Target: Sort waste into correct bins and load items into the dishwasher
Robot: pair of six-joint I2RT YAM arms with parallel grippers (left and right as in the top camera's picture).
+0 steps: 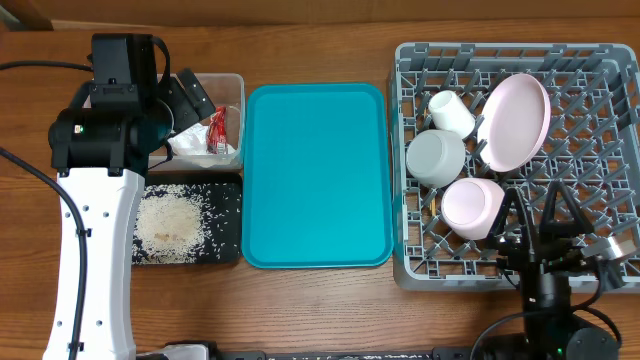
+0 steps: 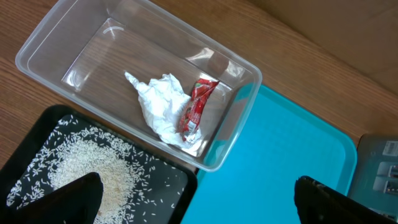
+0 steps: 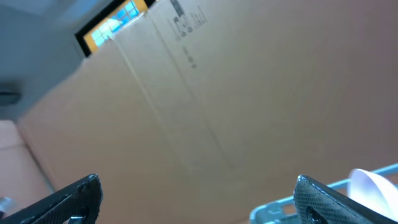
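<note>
The clear tub (image 1: 232, 84) holds the crumpled white tissue (image 1: 192, 143) and the red wrapper (image 1: 217, 131). Both also show in the left wrist view: tissue (image 2: 157, 101), wrapper (image 2: 196, 104), tub (image 2: 60, 36). Loose rice (image 1: 168, 222) lies in the black tray (image 1: 226, 205), also seen in the left wrist view (image 2: 180, 186). The grey dish rack (image 1: 610, 70) holds the white cup (image 1: 452, 112), the pinkish plate (image 1: 515, 122), the grey bowl (image 1: 436, 158) and the pink bowl (image 1: 472, 207). My left gripper (image 1: 195, 98) (image 2: 198, 182) is open and empty above the tub's near edge. My right gripper (image 1: 538, 212) (image 3: 196, 185) is open and empty over the rack's middle.
A teal serving tray (image 1: 316, 175) lies between the bins and the rack; it also shows in the left wrist view (image 2: 292, 155). The right wrist view faces up at a brown cardboard surface (image 3: 236, 93), with the rack's rim (image 3: 273, 208) at the bottom right.
</note>
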